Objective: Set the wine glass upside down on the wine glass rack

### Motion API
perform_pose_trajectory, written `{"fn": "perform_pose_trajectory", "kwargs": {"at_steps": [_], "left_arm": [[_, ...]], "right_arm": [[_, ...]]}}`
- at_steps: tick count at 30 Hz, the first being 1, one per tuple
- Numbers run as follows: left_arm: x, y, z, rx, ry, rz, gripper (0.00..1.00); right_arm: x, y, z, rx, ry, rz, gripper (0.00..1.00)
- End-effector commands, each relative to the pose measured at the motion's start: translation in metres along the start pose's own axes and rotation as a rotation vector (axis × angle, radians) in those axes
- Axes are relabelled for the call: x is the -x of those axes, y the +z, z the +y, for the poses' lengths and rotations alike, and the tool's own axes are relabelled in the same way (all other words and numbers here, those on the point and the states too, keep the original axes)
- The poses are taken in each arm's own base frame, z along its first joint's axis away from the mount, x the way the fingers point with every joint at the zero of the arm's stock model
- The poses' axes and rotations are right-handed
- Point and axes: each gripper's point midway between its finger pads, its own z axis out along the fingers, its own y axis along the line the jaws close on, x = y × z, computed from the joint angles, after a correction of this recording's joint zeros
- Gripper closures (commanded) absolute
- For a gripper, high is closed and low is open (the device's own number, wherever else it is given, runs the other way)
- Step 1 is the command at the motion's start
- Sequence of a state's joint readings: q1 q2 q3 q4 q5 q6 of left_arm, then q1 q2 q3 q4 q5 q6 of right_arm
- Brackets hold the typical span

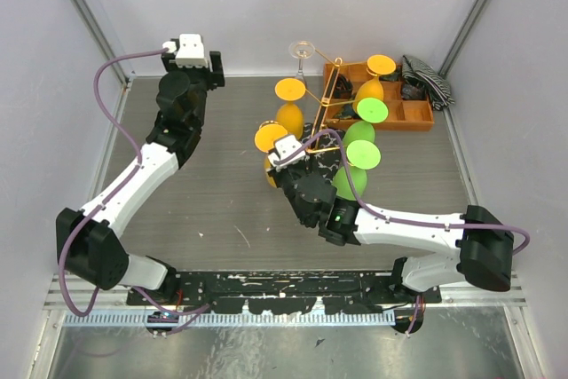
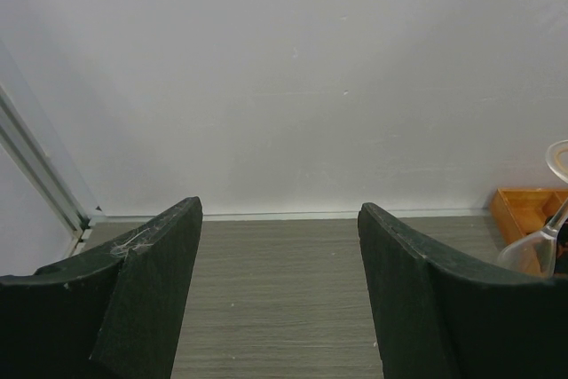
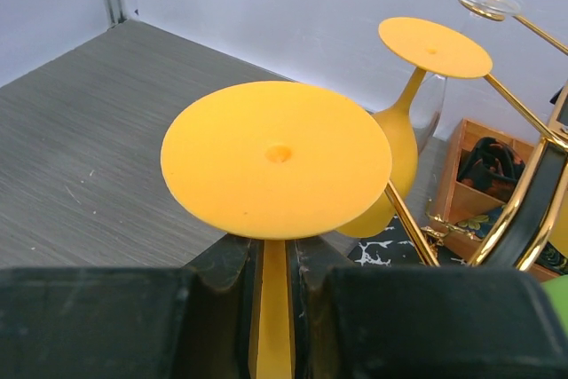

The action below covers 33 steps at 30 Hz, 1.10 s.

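Orange tray [image 1: 417,115] (striped cloth [image 1: 427,78] beside)

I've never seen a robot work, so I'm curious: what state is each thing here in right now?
Rack: upright, glasses hanging from it.
Held glass: orange, upside down, foot up, beside rack.
Right gripper: shut on held glass's stem.
Left gripper: open, empty.
Second orange glass: upside down on rack.
Clear glass: upside down on rack.
Green glasses: upside down on rack.

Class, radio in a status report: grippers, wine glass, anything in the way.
Left gripper open, empty. Right gripper shut on orange wine glass stem, foot up, beside wine glass rack. Hung orange glass close alongside.
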State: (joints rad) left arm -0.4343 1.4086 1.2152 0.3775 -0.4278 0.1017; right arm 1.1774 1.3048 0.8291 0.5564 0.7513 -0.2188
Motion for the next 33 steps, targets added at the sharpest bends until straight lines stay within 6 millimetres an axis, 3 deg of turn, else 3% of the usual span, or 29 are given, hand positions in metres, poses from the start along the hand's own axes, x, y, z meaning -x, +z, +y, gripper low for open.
{"fn": "perform_pose_trajectory", "kwargs": {"at_steps": [1, 16, 27, 33], "left_arm": [[0.018, -0.005, 0.007, 0.009, -0.034, -0.055, 0.22], [0.017, -0.006, 0.012, 0.014, -0.035, -0.053, 0.22], [0.015, -0.007, 0.022, 0.037, -0.035, -0.052, 0.22], [0.015, -0.008, 0.025, 0.041, -0.04, -0.054, 0.22]], "right_arm": [[0.039, -0.001, -0.016, -0.066, 0.115, -0.093, 0.99], [0.039, 0.023, -0.039, -0.102, 0.225, -0.058, 0.99], [0.032, 0.042, -0.009, 0.005, 0.167, -0.033, 0.99], [0.027, 0.047, -0.004, 0.043, 0.159, -0.034, 0.99]]}}
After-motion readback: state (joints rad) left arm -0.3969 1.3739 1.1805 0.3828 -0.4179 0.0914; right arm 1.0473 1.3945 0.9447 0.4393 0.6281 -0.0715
